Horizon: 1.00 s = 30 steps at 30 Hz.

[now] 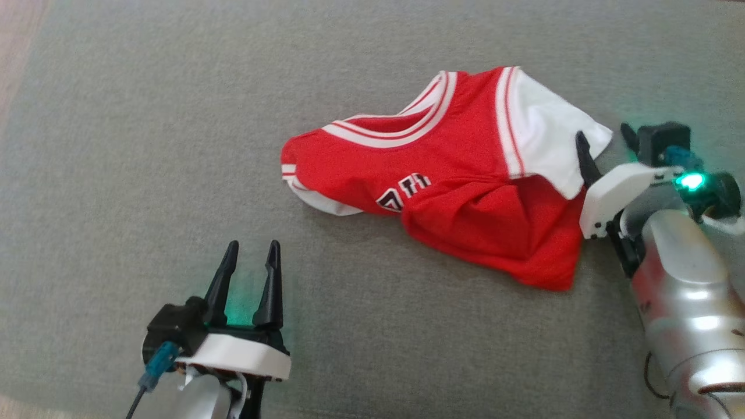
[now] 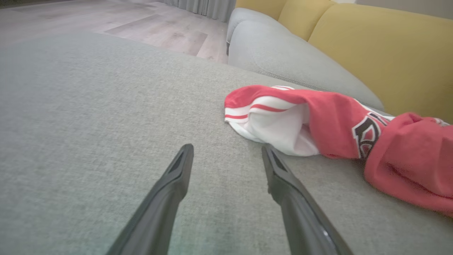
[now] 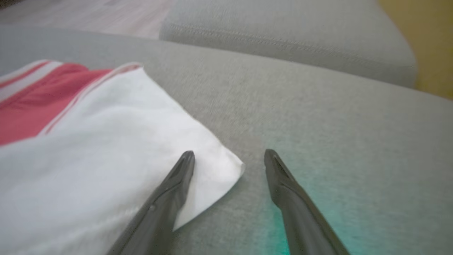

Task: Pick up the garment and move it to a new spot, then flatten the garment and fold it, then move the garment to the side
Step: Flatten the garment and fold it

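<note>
The crumpled red-and-white jersey shirt [image 1: 460, 174] lies unfolded on the grey fabric sofa seat [image 1: 145, 145], toward two o'clock. At seven o'clock the left tool [image 1: 253, 244] gapes empty. At three o'clock the right tool [image 1: 602, 131], released, straddles a white sleeve corner. Flattening, folding and setting aside look undone.

This looks like a home living room. Everything rests on a wide grey woven-fabric sofa seat [image 2: 88, 106], and beside it sits a padded grey cushion with a stitched seam [image 2: 283, 53]. Behind that rise mustard-yellow upholstered back cushions [image 2: 382, 53]. Past the seat's far edge runs a pale wood-plank floor [image 2: 141, 24], and the bottom of a grey pleated curtain [image 2: 208, 7] hangs down to it. A red and white sports jersey [image 1: 454, 174] lies crumpled on the seat, an ordinary piece of household clothing.
</note>
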{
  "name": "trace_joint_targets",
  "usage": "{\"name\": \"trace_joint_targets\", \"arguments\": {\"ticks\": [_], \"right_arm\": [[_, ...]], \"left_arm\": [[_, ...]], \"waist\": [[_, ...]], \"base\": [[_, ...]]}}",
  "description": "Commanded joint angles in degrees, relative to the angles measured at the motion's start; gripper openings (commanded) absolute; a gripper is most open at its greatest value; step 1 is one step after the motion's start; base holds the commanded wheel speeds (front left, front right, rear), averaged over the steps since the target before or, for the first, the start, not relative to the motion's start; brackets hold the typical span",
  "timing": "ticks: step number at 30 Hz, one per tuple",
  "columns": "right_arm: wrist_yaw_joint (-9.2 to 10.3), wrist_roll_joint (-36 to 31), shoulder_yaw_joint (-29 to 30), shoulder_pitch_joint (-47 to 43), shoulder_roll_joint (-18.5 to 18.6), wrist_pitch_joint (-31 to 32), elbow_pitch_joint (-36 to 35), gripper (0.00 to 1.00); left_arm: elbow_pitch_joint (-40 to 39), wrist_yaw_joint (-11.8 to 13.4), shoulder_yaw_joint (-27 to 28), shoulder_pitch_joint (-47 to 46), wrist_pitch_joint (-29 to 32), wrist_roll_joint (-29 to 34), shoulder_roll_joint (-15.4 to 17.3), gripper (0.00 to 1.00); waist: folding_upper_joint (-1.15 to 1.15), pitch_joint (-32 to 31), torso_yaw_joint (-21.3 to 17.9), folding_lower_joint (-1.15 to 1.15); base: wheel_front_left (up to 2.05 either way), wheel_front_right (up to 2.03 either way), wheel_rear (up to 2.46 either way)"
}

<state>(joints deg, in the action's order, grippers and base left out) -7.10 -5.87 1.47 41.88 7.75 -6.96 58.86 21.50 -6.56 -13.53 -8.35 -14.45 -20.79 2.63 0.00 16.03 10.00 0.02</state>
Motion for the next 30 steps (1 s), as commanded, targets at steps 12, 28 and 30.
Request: {"name": "trace_joint_targets", "arguments": {"ticks": [12, 28, 30], "right_arm": [[-0.39, 0.6, -1.3, 2.7, -0.9, -2.8, 7.6, 0.00], [-0.39, 51.6, -35.8, 24.8, -4.9, -7.9, -29.5, 0.00], [-0.39, 53.6, -35.4, 29.1, -4.9, -8.0, -29.9, 0.00]], "left_arm": [[-1.7, 0.4, 1.3, -1.2, -0.5, -0.5, 0.2, 1.00], [0.3, 0.0, -1.9, 1.7, -0.5, -0.9, 0.2, 1.00], [0.9, -0.2, -2.6, 2.1, -0.5, -1.0, 0.2, 1.00]], "waist": [[0.00, 0.3, 1.1, -0.02], [0.00, -6.3, 4.6, -0.02], [0.00, -7.2, 5.8, -0.02]], "base": [[0.00, 0.00, 0.00], [0.00, 0.00, 0.00], [0.00, 0.00, 0.00]]}}
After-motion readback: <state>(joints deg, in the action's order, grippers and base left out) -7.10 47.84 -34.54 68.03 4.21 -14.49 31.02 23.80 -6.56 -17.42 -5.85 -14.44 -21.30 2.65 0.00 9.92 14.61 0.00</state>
